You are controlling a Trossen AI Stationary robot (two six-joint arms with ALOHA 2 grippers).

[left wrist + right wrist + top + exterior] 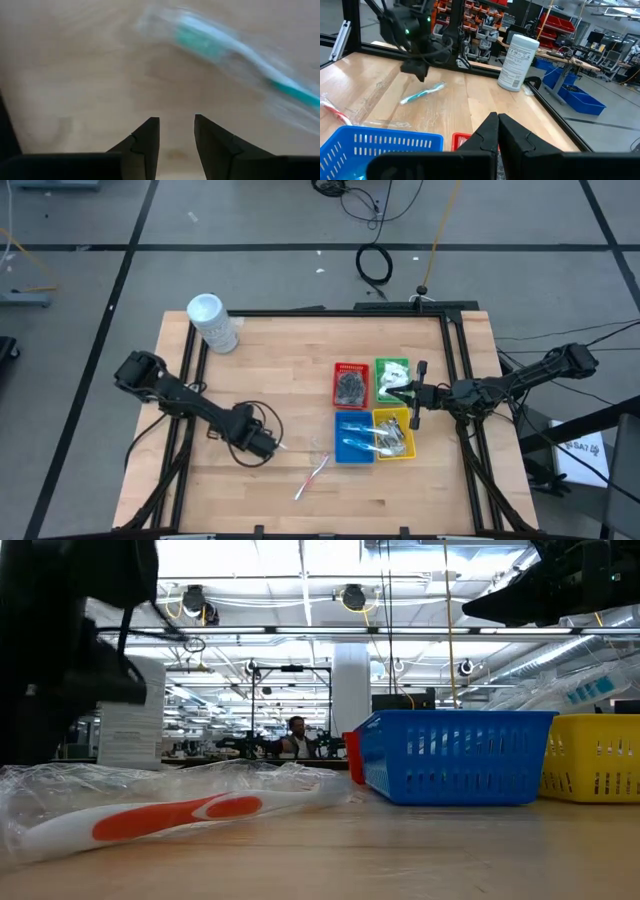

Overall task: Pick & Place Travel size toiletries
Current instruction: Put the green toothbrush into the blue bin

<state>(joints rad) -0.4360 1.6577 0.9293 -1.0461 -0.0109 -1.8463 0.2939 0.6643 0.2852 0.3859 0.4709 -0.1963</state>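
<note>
Pale wood makes up the bench [300, 340], and most of its left half is bare. A tall white tub [213, 323] stands at the far left corner, out of the way of the work. The left gripper [268, 444] hangs low over the open middle of the bench. Its fingers [147, 135] are spread a little with nothing between them, and they point at a teal-and-white toothbrush [220, 47] that lies flat in clear wrap just ahead. The fingers are probably lined up to take hold of it. A red-and-white toothbrush [311, 478] lies nearer the front edge, also flat and wrapped. There is free wood all round both toothbrushes, so a low approach should meet nothing.

To the right, four small trays sit packed in a square: the red tray [351, 384] holds dark bundles and the green tray [392, 375] holds white packets. The blue tray [353, 437] and the yellow tray [395, 432] hold wrapped sticks. The right gripper [412, 396] hovers over the seam between the green and yellow trays. Its fingers are pressed together and hold nothing. It crowds that side, so any drop into the blue tray is best made from the left. The black frame rails hem in the right edge.
</note>
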